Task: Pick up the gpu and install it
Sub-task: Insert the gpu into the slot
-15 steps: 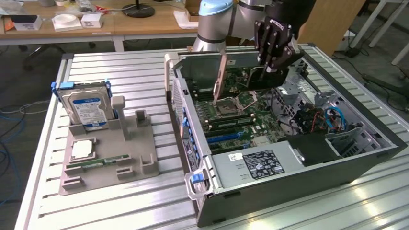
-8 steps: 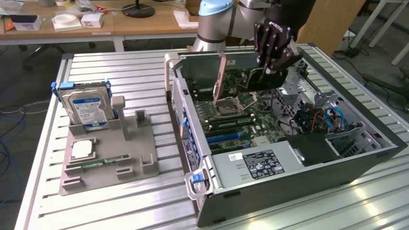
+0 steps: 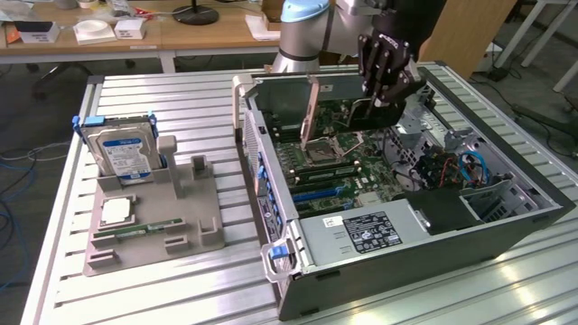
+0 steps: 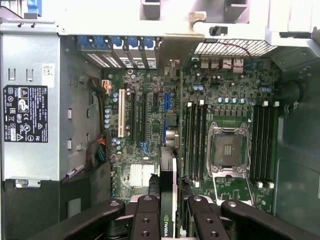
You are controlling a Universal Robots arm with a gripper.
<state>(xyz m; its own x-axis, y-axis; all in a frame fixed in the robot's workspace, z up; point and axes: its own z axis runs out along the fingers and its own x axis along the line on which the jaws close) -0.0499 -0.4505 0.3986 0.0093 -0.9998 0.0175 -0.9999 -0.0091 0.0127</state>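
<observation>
- Exterior view — lab room, wooden desks at the back, ribbed aluminium table up front.
- Open PC case lies on its side on the table, green motherboard facing up at the hand.
- gripper hangs over the case's back end, fingers pointing down and pinched on the gpu.
- gpu: thin dark card hanging straight below the fingers, just above the board; its coppery metal bracket stands upright at the end away from the hand.
- Grey plastic fixture sits well off to the hand's side, outside the case, holding a silver blue-labelled hard drive and a small green memory stick.
- Wrist view — black jointed fingers are closed partway, clamping the card by its two flat faces.
- gpu is edge-on here, blade-thin; its long axis runs straight ahead from the hand to the bracket at the case's rear wall.
- That axis is parallel to the expansion slots: they lie on one side of the card, memory slots and the bare square CPU socket on the other.
- Judgement: not seated yet; can't tell whether the lower edge touches a slot.
</observation>
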